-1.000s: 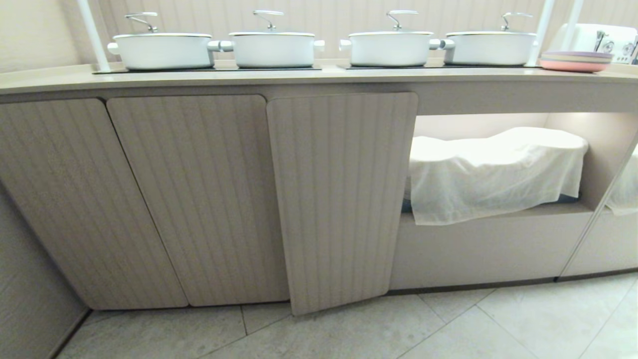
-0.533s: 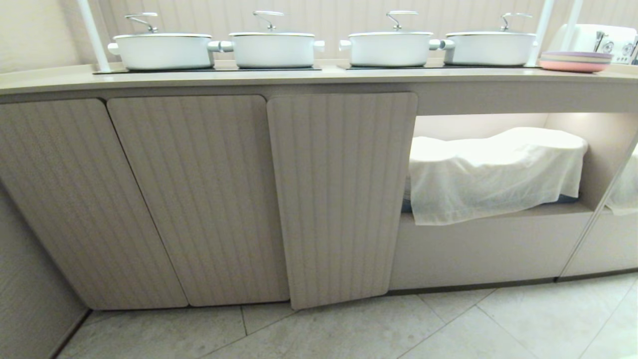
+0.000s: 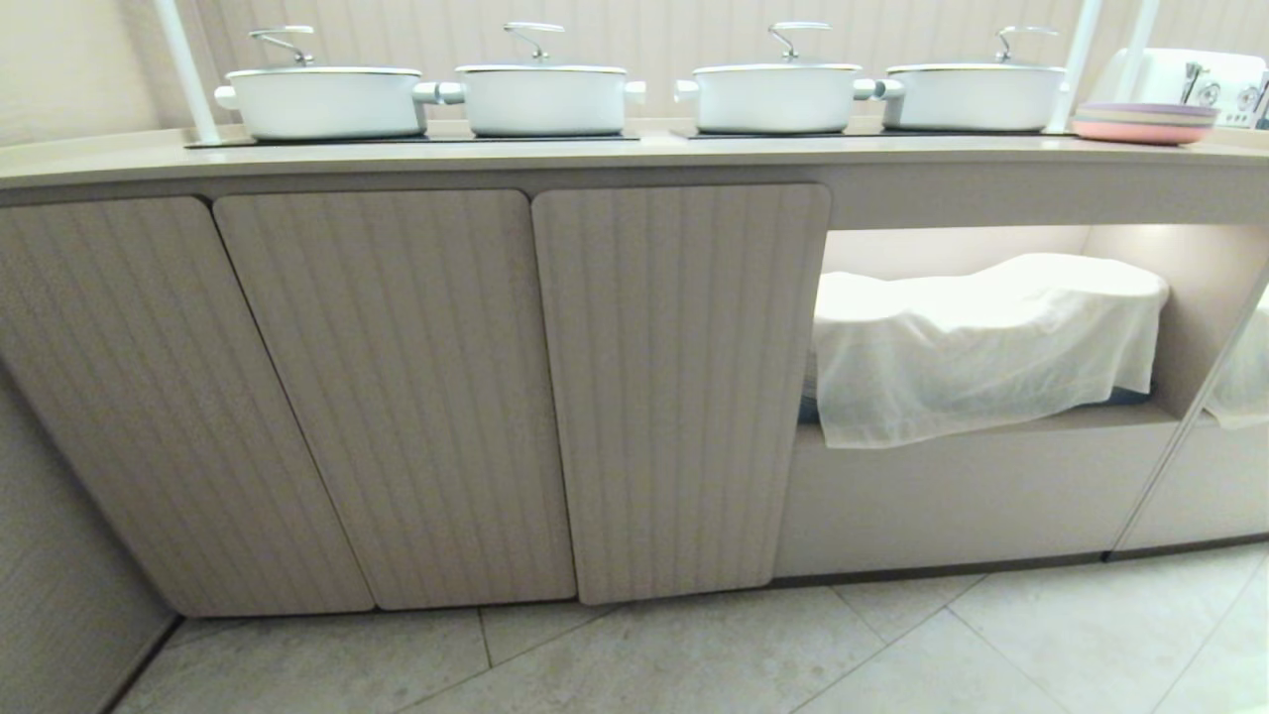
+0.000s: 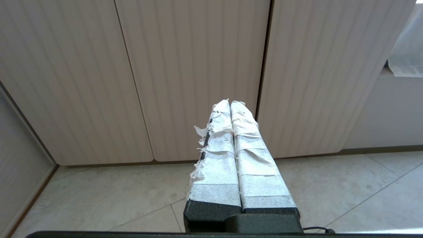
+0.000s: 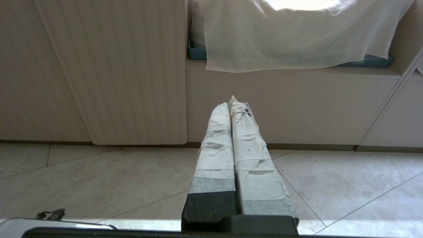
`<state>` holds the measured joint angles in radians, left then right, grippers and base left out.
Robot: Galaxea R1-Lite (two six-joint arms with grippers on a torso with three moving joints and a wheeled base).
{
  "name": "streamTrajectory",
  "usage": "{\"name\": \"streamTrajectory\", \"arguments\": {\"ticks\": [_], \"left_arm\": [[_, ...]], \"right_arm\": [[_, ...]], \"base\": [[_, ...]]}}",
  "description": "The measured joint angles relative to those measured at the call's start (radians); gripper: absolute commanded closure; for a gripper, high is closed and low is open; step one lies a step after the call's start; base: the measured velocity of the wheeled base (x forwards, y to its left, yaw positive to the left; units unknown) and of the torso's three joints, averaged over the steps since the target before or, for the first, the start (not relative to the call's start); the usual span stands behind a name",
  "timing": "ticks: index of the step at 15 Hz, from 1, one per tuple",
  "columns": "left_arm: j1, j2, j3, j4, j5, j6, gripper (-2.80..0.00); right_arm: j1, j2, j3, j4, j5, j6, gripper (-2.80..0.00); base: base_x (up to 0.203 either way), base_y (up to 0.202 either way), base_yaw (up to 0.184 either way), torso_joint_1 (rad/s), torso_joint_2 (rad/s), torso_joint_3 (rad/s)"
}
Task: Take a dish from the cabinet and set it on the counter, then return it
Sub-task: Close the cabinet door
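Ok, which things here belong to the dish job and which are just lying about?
Job: the cabinet, door shut; the counter; left gripper and right gripper, both shut and empty. The dish itself is not in view.
Lying about: four white pots, stacked plates, white cloth on the open shelf.

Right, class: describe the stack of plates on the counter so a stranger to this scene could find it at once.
Start at the long beige counter carrying four white lidded pots in a row. Go past the rightmost pot to the counter's right end, in front of a white appliance. The stack of plates sits there: low, flat, and pink and purple, the only coloured thing among white.
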<state>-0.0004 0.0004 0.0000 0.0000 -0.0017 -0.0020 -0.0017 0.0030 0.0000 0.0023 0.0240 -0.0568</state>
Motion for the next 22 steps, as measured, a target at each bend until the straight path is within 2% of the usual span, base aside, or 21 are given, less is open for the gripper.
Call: {"name": "streamTrajectory", "arguments": {"ticks": [14, 22], "left_arm": [[0.000, 0.000, 0.000, 0.000, 0.000, 0.000, 0.00], [0.000, 0.000, 0.000, 0.000, 0.001, 0.000, 0.00]], "right_arm": [[0.000, -0.003, 0.000, 0.001, 0.001, 0.003, 0.00], [0.000, -0.003, 0.000, 0.000, -0.014, 0.040, 0.00]], "base": [[0.000, 0.000, 0.000, 0.000, 0.00, 0.000], [0.000, 0.000, 0.000, 0.000, 0.00, 0.000]]}}
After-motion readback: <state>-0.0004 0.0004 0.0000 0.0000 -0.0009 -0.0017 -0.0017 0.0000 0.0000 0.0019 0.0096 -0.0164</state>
